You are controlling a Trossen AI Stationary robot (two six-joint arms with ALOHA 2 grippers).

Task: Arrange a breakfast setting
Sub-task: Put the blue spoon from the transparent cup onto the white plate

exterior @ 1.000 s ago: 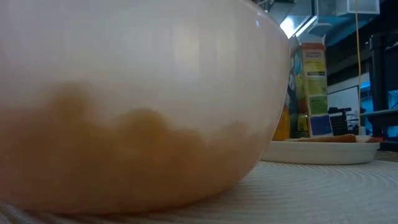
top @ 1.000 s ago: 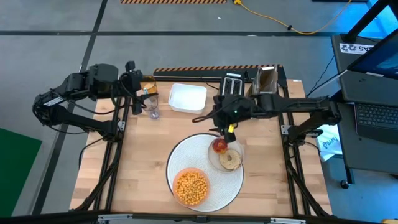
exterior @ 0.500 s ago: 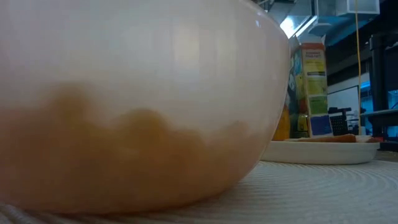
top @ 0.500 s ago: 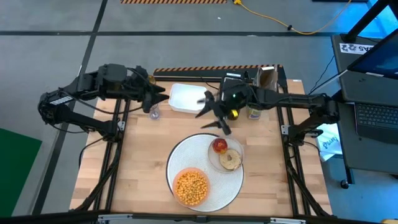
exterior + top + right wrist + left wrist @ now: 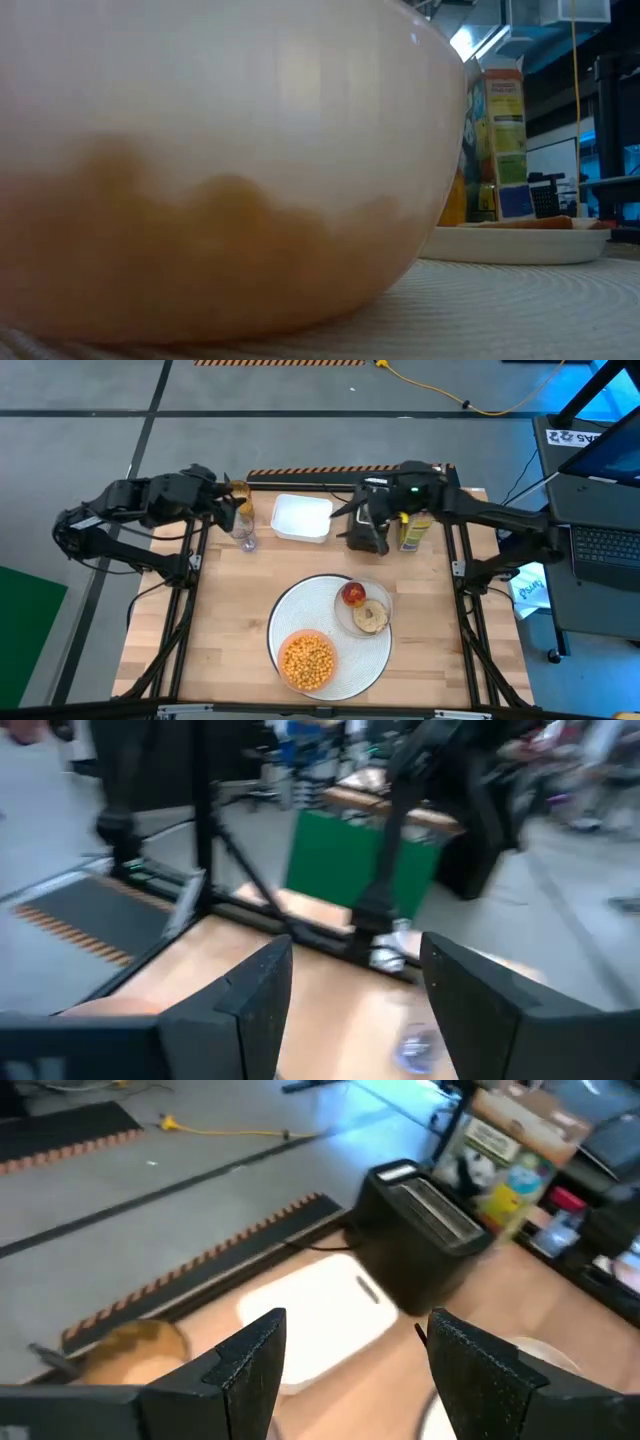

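Observation:
The round white placemat (image 5: 345,665) lies at the table's near middle. On it stands the orange bowl (image 5: 307,662) of yellow cereal puffs, which fills the low view as bowl (image 5: 200,170). The small pale plate (image 5: 356,622) beside it carries the red apple (image 5: 352,594) and the bagel (image 5: 371,617). My right gripper (image 5: 347,516) hovers open near the far edge, over the black toaster, with nothing between its fingers (image 5: 250,1010). My left gripper (image 5: 228,512) is open at the far left, and its fingers (image 5: 250,1365) are empty.
A white rectangular tray (image 5: 302,517) sits at the far middle, the black toaster (image 5: 420,1245) beside it. A cereal box (image 5: 500,140) stands at the far right. An amber jar (image 5: 238,491) and a small glass (image 5: 246,541) stand by my left gripper.
My right gripper has risen from high above the plate and gone toward the far edge, tipping from a slant to nearly level, toward the table's left. The apple stays on the plate. My left gripper reached toward the tray, drew back and rolled about its own axis.

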